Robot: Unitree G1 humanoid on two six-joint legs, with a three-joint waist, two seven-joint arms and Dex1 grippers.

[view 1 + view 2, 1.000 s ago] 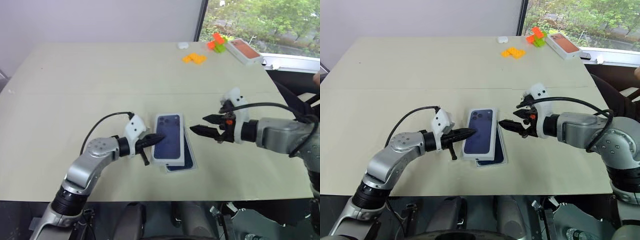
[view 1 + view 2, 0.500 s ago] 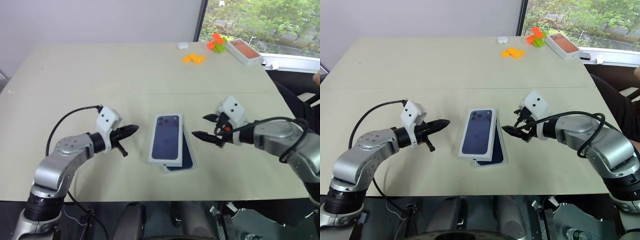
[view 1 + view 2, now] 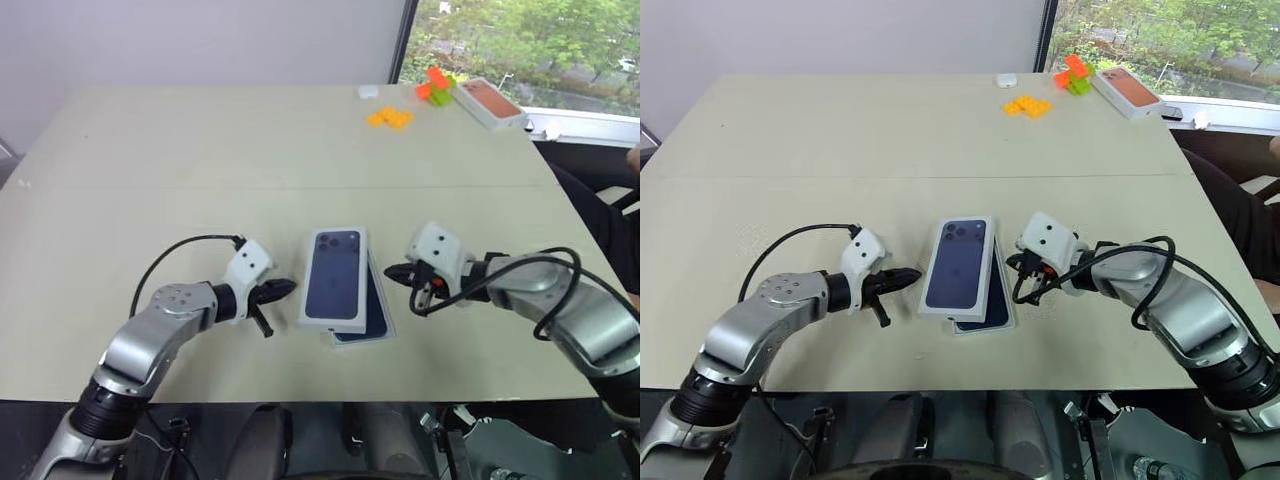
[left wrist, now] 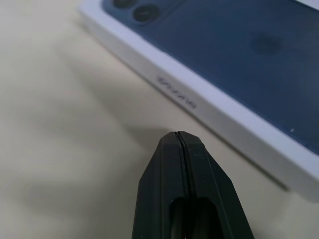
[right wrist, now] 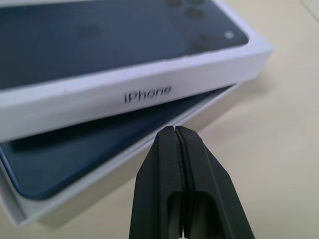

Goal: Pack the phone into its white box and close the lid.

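White cardboard lid with dark-blue phone picture sits skewed over shallow white box holding glossy navy phone; left gripper and right gripper, both pressed together and empty, flank it; lid is best nudged square, then pressed down evenly.

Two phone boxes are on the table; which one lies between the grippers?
The white cardboard lid with the dark blue phone picture, askew on its white tray. The box with the orange phone picture sits at the far right corner.

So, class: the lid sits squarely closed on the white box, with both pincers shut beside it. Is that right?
Not quite. The lid lies skewed across the white box, leaving the phone partly uncovered, as the right wrist view shows. Both the left pincer and right pincer are shut beside it.
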